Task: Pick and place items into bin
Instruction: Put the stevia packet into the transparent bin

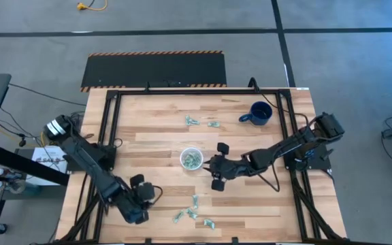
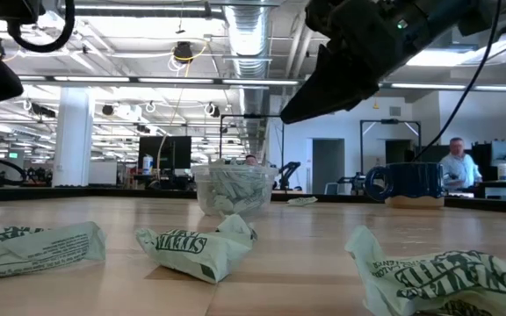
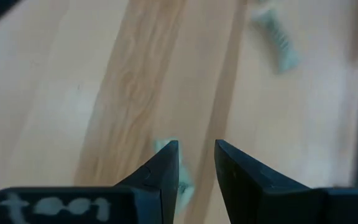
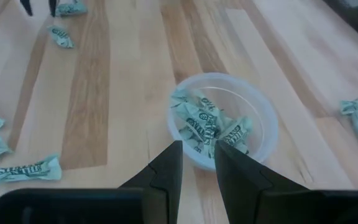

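Observation:
The bin is a small clear cup (image 1: 191, 158) (image 2: 233, 189) (image 4: 222, 118) standing mid-table with several green-and-white wrapper pieces inside. More pieces lie loose on the wood beyond the cup (image 1: 199, 122) and toward the near edge (image 1: 194, 207) (image 2: 200, 246). My right gripper (image 1: 211, 165) (image 4: 197, 146) hangs just above the cup's right rim. It is open by a narrow gap, with nothing between the fingers. My left gripper (image 1: 145, 196) (image 3: 196, 144) is above the near-left part of the table, partly open. My left gripper has a pale green wrapper piece (image 3: 184, 182) below its fingers. The piece shows just past one fingertip (image 3: 161, 147). The finger hides most of it. The piece is still on the wood.
A dark blue mug (image 1: 259, 113) (image 2: 404, 183) stands near the far-right corner. A black frame runs along the table's left, right and far sides (image 1: 111, 122). Bare wood lies between the cup and the near group of pieces. A person (image 2: 455, 162) shows in the room beyond.

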Controlling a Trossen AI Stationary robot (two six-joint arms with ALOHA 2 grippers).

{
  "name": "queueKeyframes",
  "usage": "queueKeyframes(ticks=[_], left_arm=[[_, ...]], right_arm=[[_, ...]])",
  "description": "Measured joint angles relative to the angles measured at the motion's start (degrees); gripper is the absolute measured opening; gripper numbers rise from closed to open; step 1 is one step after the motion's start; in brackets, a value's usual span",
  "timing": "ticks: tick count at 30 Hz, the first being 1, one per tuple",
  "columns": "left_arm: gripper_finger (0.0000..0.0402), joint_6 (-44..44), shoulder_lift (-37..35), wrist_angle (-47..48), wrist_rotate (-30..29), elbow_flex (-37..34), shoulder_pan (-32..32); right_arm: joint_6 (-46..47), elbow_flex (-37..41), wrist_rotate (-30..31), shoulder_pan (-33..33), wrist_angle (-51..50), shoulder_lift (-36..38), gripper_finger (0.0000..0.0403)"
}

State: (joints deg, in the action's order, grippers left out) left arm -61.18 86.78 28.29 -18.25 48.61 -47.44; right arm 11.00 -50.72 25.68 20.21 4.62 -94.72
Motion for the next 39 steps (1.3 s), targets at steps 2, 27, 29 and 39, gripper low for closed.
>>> queueKeyframes(ticks=[2,27,29,39], left_arm=[[0.0093,0.16,3.12,5.92,0.70,3.60,-0.02],[0.0115,-1.01,11.87,16.74,9.82,11.23,4.96],[0.0116,-0.12,11.87,16.76,11.35,11.23,5.05],[0.0140,1.66,11.85,14.74,7.02,11.21,5.75]], right_arm=[[0.00,0.00,0.68,0.70,0.07,0.00,0.0086],[0.04,0.00,1.87,2.69,-0.39,-0.02,0.0086],[0.04,0.00,1.87,2.67,-0.53,-0.02,0.0086],[0.04,0.00,1.87,2.56,-0.92,-0.02,0.0086]])
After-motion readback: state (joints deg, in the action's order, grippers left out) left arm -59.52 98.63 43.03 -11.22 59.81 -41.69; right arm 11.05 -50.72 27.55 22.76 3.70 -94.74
